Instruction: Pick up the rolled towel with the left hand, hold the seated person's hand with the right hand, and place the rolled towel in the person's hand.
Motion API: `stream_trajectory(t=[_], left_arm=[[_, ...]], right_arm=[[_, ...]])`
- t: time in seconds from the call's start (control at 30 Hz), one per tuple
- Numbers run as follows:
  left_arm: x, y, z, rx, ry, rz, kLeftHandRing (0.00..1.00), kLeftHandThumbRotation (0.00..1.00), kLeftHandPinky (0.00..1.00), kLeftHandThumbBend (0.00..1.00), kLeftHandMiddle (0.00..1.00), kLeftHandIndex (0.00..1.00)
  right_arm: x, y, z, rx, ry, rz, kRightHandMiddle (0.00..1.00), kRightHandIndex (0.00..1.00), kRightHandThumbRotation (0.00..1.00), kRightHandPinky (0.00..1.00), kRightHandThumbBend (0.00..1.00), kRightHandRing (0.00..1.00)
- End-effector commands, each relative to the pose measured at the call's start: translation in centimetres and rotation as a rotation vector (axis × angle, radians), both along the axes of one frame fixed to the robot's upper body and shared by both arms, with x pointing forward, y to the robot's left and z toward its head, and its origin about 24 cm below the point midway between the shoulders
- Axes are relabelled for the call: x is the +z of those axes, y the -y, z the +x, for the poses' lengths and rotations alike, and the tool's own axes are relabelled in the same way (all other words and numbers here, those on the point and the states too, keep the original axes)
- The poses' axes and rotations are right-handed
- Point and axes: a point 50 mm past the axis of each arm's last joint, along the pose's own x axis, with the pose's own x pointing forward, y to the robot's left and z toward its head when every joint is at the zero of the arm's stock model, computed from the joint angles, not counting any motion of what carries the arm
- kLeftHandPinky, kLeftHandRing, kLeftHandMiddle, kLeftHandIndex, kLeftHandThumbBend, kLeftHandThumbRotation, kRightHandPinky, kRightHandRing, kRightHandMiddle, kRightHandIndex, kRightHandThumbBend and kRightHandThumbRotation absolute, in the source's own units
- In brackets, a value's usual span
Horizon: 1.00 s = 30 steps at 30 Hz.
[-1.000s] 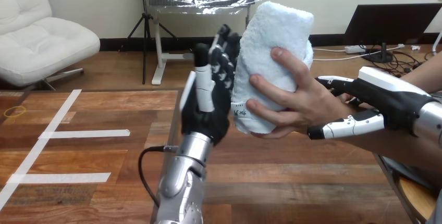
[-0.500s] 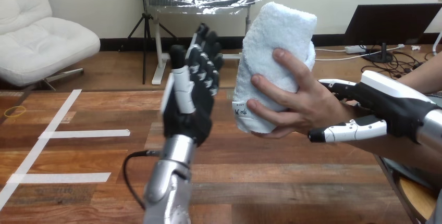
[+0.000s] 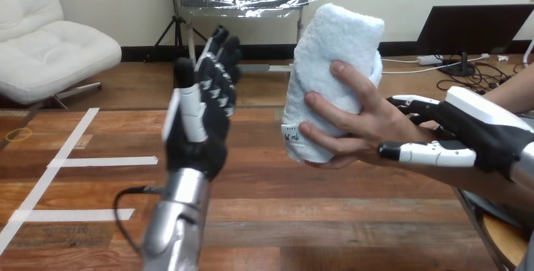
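Left hand point(image 3: 200, 120): black with white shells, raised upright at centre-left of the frame. Its fingers are straight and slightly spread, with nothing held. It stands apart from the towel, with a clear gap between them.

Right hand point(image 3: 482, 129): enters from the right edge. Its thumb lies along the front of the person's wrist point(image 3: 419, 133) and its fingers reach behind it, so the wrist is loosely between them.

White rolled terry-cloth towel point(image 3: 330, 50): centre-right, upper half of the frame, held above the desk. It is upright, leaning a little to the right.

Person's hand point(image 3: 362, 129): fingers and thumb wrapped round the towel's lower half.

Brown wooden plank desk point(image 3: 327, 220): lower frame.

White tape strips point(image 3: 101, 161): lying flat on the desk at lower left.
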Motion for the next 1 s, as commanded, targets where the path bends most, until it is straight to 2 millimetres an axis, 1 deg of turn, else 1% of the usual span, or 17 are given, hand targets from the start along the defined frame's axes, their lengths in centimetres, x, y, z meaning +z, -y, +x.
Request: stream_trajectory(t=[0.0, 0.2, 0.43, 0.53, 0.8, 0.97], left_arm=[[2.5, -0.9, -0.7, -0.027, 0.120, 0.063, 0.96, 1.00, 1.00, 1.00, 0.93, 0.93], [2.8, -2.0, -1.8, -0.037, 0.123, 0.087, 0.96, 1.00, 1.00, 1.00, 0.93, 0.92], [3.0, -3.4, -3.3, -0.037, 0.126, 0.114, 0.94, 1.00, 1.00, 1.00, 0.91, 0.90], [3.0, -3.8, -3.9, -0.021, 0.121, 0.125, 0.93, 1.00, 1.00, 1.00, 0.91, 0.90], [3.1, -4.8, -5.7, 0.031, 0.109, 0.137, 0.93, 1.00, 1.00, 1.00, 0.90, 0.88], [3.2, -5.1, -6.4, 0.044, 0.109, 0.125, 0.94, 1.00, 1.00, 1.00, 0.91, 0.90]], right_arm=[[2.7, -0.3, -0.3, -0.004, 0.171, 0.065, 0.88, 0.90, 0.99, 0.64, 0.94, 0.83], [2.7, -0.2, -1.2, -0.033, 0.205, 0.098, 0.88, 0.90, 1.00, 0.68, 0.92, 0.84], [2.8, -0.1, -2.3, -0.062, 0.270, 0.158, 0.87, 0.89, 1.00, 0.70, 0.93, 0.84], [2.8, -0.1, -2.8, -0.069, 0.299, 0.190, 0.87, 0.89, 1.00, 0.71, 0.91, 0.84], [2.9, 0.0, -4.4, -0.095, 0.342, 0.262, 0.87, 0.89, 1.00, 0.75, 0.93, 0.86], [3.0, -0.1, -5.2, -0.097, 0.374, 0.287, 0.89, 0.90, 1.00, 0.78, 0.93, 0.88]])
